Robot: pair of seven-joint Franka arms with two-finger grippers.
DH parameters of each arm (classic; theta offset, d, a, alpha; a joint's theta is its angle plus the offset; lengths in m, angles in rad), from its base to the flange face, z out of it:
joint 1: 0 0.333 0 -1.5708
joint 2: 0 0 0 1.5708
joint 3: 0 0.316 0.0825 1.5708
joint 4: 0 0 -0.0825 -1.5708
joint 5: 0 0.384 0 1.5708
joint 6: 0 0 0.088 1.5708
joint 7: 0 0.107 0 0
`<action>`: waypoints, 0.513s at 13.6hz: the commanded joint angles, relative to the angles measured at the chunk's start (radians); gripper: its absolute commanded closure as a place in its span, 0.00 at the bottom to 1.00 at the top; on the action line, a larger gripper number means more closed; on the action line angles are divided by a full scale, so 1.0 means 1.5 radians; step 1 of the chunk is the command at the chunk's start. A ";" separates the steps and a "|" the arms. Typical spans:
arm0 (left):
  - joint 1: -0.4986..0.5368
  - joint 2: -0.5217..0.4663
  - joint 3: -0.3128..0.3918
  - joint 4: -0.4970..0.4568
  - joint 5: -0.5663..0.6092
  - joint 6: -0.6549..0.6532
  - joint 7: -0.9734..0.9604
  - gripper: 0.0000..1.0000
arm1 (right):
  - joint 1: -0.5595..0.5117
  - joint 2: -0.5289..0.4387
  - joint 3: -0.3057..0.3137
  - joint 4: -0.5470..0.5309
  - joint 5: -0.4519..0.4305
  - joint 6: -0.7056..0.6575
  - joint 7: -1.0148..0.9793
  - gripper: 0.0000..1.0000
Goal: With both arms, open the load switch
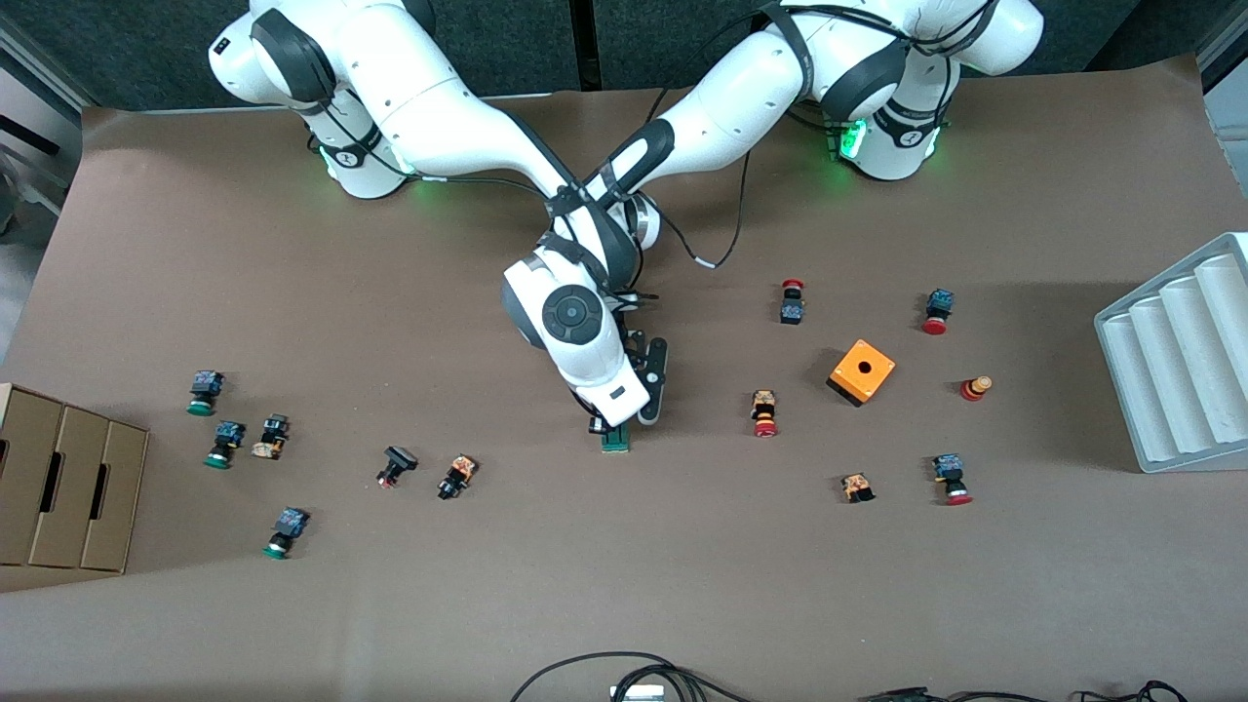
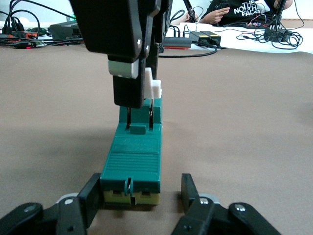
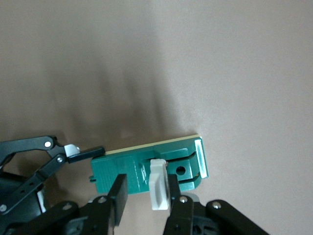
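Observation:
The dark-green load switch [image 1: 614, 441] lies flat near the table's middle, mostly covered by the right arm's hand in the front view. My left gripper [image 2: 142, 185] is low at the switch's [image 2: 134, 164] end farther from the front camera. It stands open astride that end, with one finger touching a side and the other a gap away. My right gripper [image 3: 144, 193] hangs over the switch [image 3: 146, 169], open. Its fingers straddle the raised white piece [image 3: 157, 188], which rests against one finger. The two arms cross above.
An orange cube [image 1: 862, 371] and several red-capped buttons [image 1: 765, 414] lie toward the left arm's end. Green-capped buttons [image 1: 203, 392] and a cardboard box [image 1: 68, 487] lie toward the right arm's end. A grey ribbed tray [image 1: 1180, 361] sits at the table edge.

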 commanded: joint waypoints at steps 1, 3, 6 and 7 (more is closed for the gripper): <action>-0.006 0.017 0.005 0.012 0.007 -0.001 -0.010 0.28 | 0.007 -0.018 0.003 -0.029 0.013 -0.012 0.018 0.59; -0.006 0.017 0.005 0.012 0.006 -0.001 -0.010 0.28 | 0.008 -0.018 0.006 -0.031 0.009 -0.012 0.040 0.59; -0.006 0.017 0.005 0.011 0.007 -0.001 -0.011 0.28 | 0.009 -0.018 0.006 -0.031 0.009 -0.012 0.043 0.59; -0.006 0.017 0.004 0.012 0.006 -0.001 -0.011 0.28 | 0.013 -0.018 0.006 -0.031 0.009 -0.012 0.050 0.59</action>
